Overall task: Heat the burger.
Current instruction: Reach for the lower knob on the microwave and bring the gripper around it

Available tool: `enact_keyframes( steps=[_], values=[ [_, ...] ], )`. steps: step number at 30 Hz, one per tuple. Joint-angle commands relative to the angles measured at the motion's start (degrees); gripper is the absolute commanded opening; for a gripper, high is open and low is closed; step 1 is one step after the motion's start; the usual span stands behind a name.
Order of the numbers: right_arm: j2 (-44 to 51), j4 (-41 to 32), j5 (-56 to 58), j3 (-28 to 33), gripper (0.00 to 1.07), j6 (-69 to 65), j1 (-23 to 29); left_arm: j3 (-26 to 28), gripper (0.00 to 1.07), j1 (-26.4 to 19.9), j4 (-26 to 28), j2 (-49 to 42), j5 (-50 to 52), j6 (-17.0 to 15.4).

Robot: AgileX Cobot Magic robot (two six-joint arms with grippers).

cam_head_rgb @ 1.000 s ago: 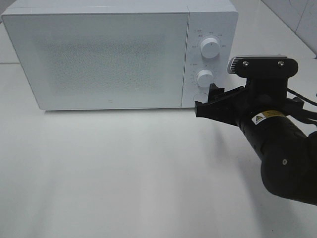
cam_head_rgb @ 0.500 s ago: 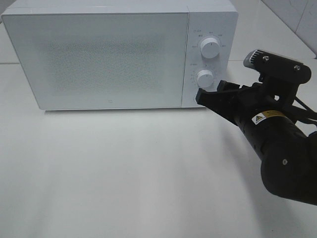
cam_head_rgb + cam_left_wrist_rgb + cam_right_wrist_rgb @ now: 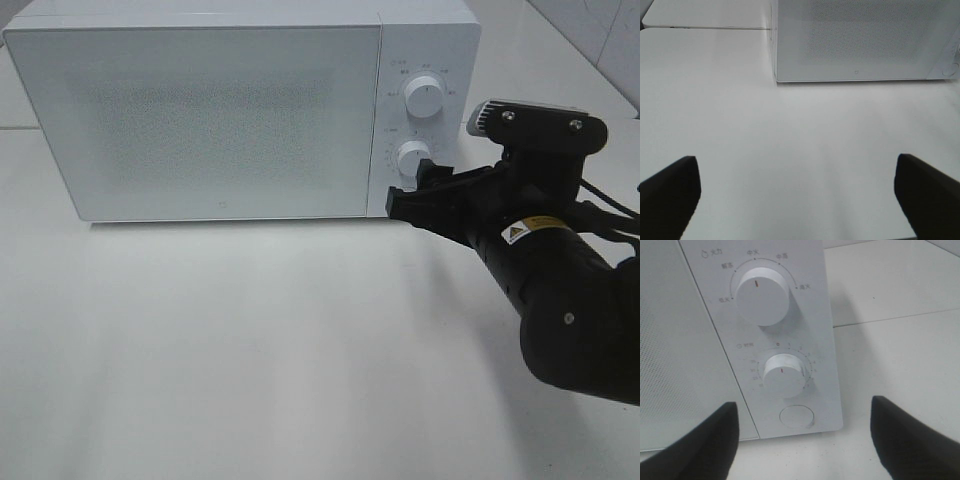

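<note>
The burger is out of view. The white microwave [image 3: 200,110] stands at the back with its door shut; it also shows in the left wrist view [image 3: 860,40] and the right wrist view [image 3: 690,340]. My right gripper [image 3: 413,192] is open and empty, right in front of the control panel, just below the lower dial [image 3: 413,158]. In the right wrist view the gripper [image 3: 804,407] has its fingers spread wide on either side of the lower dial [image 3: 784,375] and the round button [image 3: 797,416]. My left gripper [image 3: 795,165] is open and empty above the bare table.
The upper dial [image 3: 424,99] sits above the lower one on the panel, and also shows in the right wrist view [image 3: 761,294]. The white table [image 3: 250,340] stretches in front of the microwave. A tiled wall edge [image 3: 600,30] is at the back right.
My right gripper has moved a little left and up towards the control panel, ending just below the lower dial. The wrist tilted and then levelled again. The microwave has not changed.
</note>
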State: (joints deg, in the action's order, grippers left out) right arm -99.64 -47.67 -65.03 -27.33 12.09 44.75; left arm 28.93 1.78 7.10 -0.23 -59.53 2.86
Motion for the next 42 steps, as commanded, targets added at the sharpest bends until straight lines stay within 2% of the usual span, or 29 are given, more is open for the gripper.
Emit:
enact_keyframes(
  steps=[1,4,10,18,36,42],
  values=[
    [-1.49,0.74,1.95,-3.27,0.77,4.01,-0.23,-0.11,0.98,-0.23,0.11,-1.26,0.11,-0.23],
    [-2.69,0.86,1.66,-4.01,0.76,4.3,-0.23,-0.11,0.98,-0.23,0.11,-1.26,0.11,-0.23],
    [-8.65,1.2,2.18,-9.22,0.76,4.3,-0.69,-0.11,0.98,-0.23,0.0,-1.26,0.11,-0.23],
    [-13.01,6.76,5.44,-15.3,0.76,4.3,-6.47,-0.11,0.98,-0.23,0.0,-1.26,0.11,-0.23],
    [-18.79,8.42,5.61,-20.97,0.76,5.27,-9.51,-0.11,0.98,-0.23,0.0,-1.26,0.11,-0.23],
    [-18.39,8.48,4.87,-21.31,0.71,5.5,-9.8,-0.11,0.98,-0.23,0.0,-1.26,0.11,-0.23]
  ],
)
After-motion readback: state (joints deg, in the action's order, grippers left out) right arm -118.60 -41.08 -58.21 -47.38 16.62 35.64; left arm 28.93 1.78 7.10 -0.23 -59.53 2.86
